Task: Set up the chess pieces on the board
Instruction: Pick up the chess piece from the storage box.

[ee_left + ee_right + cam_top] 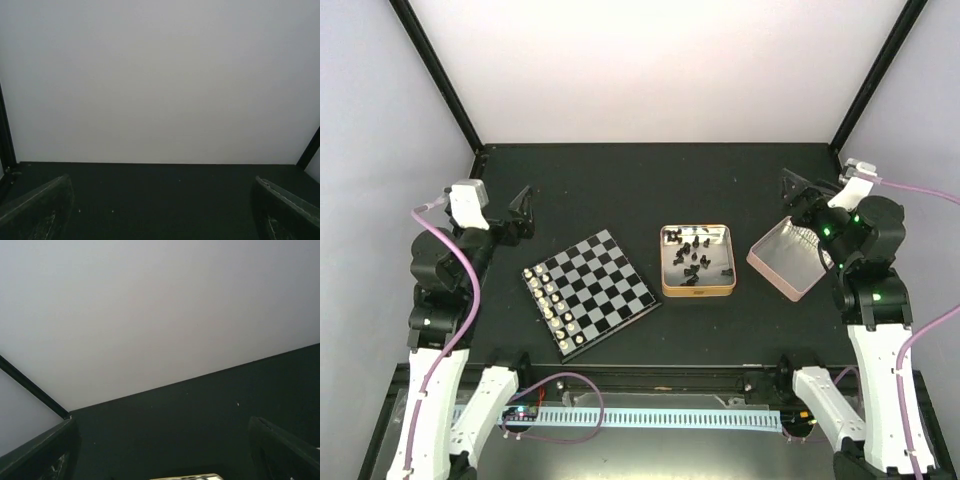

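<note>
Left arm (432, 385), right arm (876, 300): white links, black joints, purple cables (920, 190); green lights (827, 231) on right.

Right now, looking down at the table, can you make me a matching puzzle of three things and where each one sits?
Things:
1. black chess pieces
2. cream-white pieces
3. pink tray

Places:
A. in rows along one edge of the board
B. furthest to the right
C. inside the gold-rimmed tin

Pairs: 1-C, 2-A, 3-B

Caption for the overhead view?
Left gripper and right gripper open; cream pieces line the board's edge, black chess pieces in the tin.
</note>
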{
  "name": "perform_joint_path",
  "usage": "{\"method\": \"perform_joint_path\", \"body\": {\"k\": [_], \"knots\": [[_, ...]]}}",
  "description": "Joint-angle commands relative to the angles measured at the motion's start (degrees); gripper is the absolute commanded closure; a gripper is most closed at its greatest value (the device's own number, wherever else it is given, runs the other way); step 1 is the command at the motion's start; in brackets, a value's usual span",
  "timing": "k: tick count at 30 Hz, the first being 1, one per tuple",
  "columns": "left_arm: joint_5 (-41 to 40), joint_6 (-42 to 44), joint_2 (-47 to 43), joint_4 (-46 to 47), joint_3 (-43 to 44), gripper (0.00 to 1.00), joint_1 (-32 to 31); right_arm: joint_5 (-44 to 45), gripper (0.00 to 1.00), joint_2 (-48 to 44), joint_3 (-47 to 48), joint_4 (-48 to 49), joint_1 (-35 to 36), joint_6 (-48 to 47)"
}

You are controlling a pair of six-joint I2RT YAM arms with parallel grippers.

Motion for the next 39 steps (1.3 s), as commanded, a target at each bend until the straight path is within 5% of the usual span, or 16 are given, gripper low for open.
{"method": "perform_joint_path", "body": {"k": [1,11,19,27,33,39], "knots": [[8.9,-2.9,0.4,4.2,-1.3,0.02,3.5,-3.5,0.08,1.1,-1.6,3.8,-1.6,1.9],[16.4,-11.0,-1.9,11.1,-11.7,0.01,6.1,-13.0,0.06,6.8,-6.0,7.6,-2.7,5.7],[20.2,-13.0,-1.4,19.8,-20.6,0.01,6.4,-24.6,0.12,21.9,-7.4,15.4,-0.6,9.4],[17.6,-15.1,-0.8,23.9,-24.0,0.01,6.5,-15.1,0.33,39.2,1.9,3.2,8.1,2.1],[16.9,-14.8,-0.2,24.1,-23.6,0.01,6.5,-3.7,0.68,47.3,6.4,-5.5,15.4,-1.9],[17.3,-14.3,-0.1,23.6,-23.6,0.01,6.5,2.0,0.65,53.8,8.3,-9.0,19.3,-3.0]]}}
